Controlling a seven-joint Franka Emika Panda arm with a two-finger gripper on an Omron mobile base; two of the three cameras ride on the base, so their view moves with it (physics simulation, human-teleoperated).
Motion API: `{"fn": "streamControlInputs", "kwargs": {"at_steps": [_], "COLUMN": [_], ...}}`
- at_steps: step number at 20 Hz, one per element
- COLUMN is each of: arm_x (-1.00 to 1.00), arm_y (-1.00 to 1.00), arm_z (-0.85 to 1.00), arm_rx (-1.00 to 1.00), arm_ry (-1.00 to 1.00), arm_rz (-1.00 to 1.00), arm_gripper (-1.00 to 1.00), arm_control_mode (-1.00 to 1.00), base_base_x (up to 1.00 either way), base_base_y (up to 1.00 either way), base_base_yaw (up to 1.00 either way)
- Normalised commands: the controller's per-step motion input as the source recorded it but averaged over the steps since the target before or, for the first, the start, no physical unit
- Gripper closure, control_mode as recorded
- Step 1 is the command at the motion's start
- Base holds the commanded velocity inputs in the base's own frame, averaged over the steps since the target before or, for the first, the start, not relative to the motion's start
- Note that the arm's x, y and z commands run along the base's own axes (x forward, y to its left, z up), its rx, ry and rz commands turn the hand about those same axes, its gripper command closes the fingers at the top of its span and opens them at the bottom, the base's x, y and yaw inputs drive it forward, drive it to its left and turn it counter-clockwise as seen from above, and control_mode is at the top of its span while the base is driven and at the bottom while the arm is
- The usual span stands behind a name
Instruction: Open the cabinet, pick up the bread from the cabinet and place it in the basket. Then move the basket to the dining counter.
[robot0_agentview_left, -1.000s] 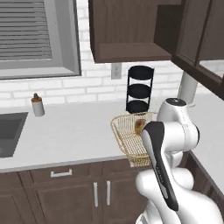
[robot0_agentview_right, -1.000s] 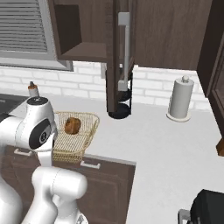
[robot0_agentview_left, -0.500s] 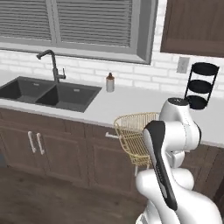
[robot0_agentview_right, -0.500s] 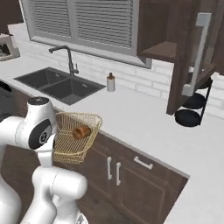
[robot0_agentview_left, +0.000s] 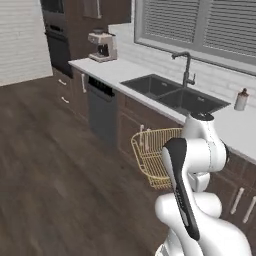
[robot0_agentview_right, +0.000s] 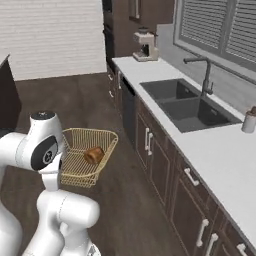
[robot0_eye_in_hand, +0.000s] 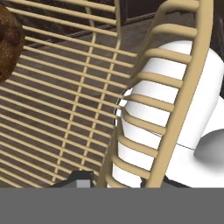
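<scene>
One golden-yellow wire basket (robot0_agentview_right: 89, 156), flaring sides and thick rim, is carried off the floor with its side wall rising between the tool (robot0_eye_in_hand: 116, 181) tips, gripped. One brown rounded bread (robot0_agentview_right: 93, 155) lies inside, past the tool. One double sink (robot0_agentview_left: 172, 93) sits in the bench (robot0_agentview_right: 220, 155).

Glossy white rounded arm (robot0_agentview_left: 200, 165) (dark joints).
</scene>
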Motion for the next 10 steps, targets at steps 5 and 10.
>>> {"fn": "streamControlInputs", "kwargs": {"at_steps": [5, 10], "arm_x": [0.00, 0.00], "arm_y": [0.00, 0.00], "arm_z": [0.00, 0.00], "arm_rx": [0.00, 0.00], "arm_ry": [0.00, 0.00], "arm_rz": [0.00, 0.00], "arm_gripper": [1.00, 1.00], "arm_control_mode": [1.00, 1.00], "base_base_x": [0.02, 0.36], "base_base_y": [0.00, 0.00], "base_base_yaw": [1.00, 0.96]}}
